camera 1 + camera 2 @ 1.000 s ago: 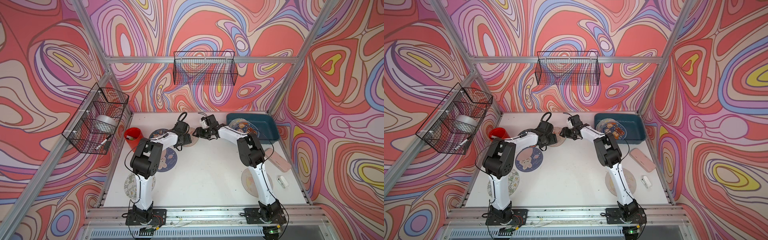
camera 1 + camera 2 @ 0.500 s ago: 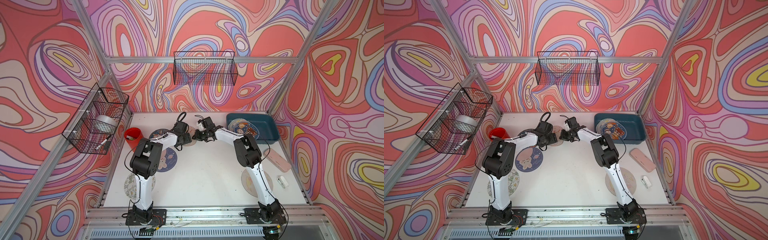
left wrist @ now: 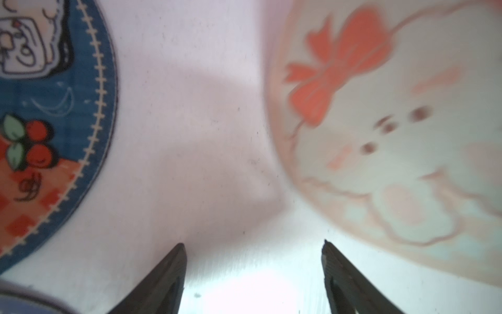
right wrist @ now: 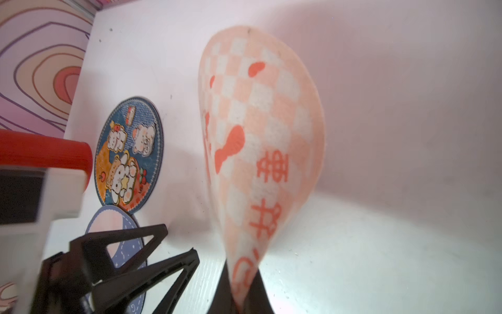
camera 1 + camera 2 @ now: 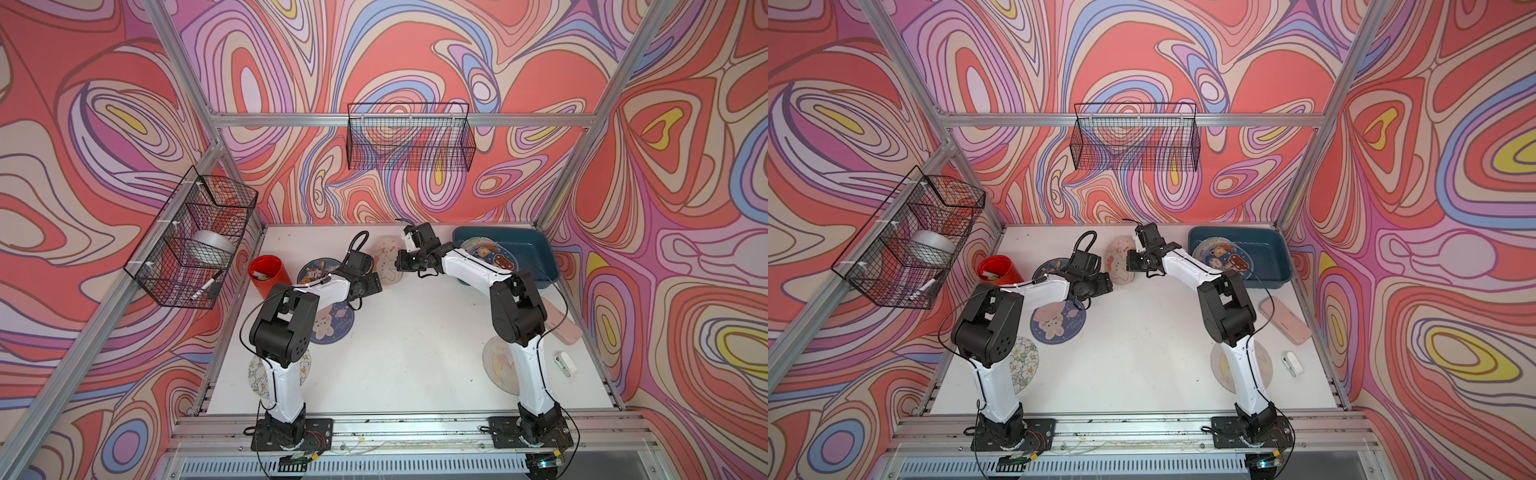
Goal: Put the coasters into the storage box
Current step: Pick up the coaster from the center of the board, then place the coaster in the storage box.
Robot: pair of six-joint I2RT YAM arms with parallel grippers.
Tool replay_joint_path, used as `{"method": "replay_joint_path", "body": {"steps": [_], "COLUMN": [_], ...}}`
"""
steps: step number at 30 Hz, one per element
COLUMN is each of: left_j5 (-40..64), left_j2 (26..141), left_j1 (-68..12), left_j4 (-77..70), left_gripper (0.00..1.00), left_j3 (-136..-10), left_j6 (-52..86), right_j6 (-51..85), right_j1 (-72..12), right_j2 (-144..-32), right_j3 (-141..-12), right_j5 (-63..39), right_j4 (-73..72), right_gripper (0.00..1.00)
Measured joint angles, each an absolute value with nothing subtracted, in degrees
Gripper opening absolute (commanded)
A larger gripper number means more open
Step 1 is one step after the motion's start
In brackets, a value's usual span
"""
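Pinching the coaster [image 4: 260, 141] by its rim, the right fingers [image 4: 263, 299] are closed tight on it and hold it tilted up from the counter [image 5: 415, 332], near the back and apart from the box [image 5: 532, 249]. Treat it as light, thin and floppy: it curls under its own weight. Expect sag and swing in transit. Grip only at the rim, and deep enough that it cannot slip out. The left fingers [image 3: 168, 277] stand spread and empty, just beside it.

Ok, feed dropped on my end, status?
Right gripper shut on pink checked coaster, up on edge. Left gripper open, empty, close beside it. Storage box holds other coasters.
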State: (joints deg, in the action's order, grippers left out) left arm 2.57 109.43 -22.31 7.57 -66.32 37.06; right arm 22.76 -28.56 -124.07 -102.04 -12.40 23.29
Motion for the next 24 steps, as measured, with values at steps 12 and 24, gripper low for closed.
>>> {"method": "replay_joint_path", "body": {"steps": [12, 24], "left_j5": [-0.9, -3.6], "left_j2": [101.4, 95.3], "left_j1": [-29.7, -32.0], "left_j4": [11.2, 12.9], "left_gripper": [0.80, 0.80], "left_j3": [-64.9, -60.0], "left_j6": [32.6, 31.5], "right_j6": [19.3, 19.1], "right_j1": [-23.0, -11.4], "right_j2": [-107.0, -95.9], "right_j3": [-93.5, -83.0], "right_j5": [-1.0, 6.9], "right_j4": [25.5, 28.2], "right_gripper": [0.00, 0.00]}}
